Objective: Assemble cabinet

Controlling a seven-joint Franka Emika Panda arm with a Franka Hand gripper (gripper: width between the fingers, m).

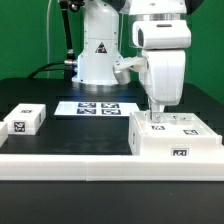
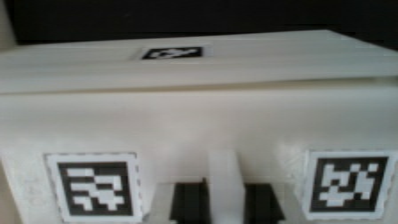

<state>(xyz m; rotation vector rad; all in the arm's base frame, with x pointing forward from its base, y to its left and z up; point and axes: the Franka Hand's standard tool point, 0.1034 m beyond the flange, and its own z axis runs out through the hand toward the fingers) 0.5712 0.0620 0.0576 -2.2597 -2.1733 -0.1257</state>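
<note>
The large white cabinet box [image 1: 175,140] stands at the exterior view's right, with tags on its top and front. My gripper [image 1: 155,113] comes straight down onto its top near the left tag. In the wrist view the box [image 2: 196,110] fills the picture, with one tag far off and two near ones. My gripper [image 2: 228,205] has its dark fingers [image 2: 196,205] close together on either side of a thin white upright ridge [image 2: 226,175] of the box, which they grip. A small white tagged block [image 1: 25,121] lies at the exterior view's left.
The marker board [image 1: 90,106] lies flat behind, in front of the robot's base [image 1: 98,60]. A long white rail [image 1: 100,162] runs along the table's near edge. Black table surface [image 1: 85,130] lies between the block and the box.
</note>
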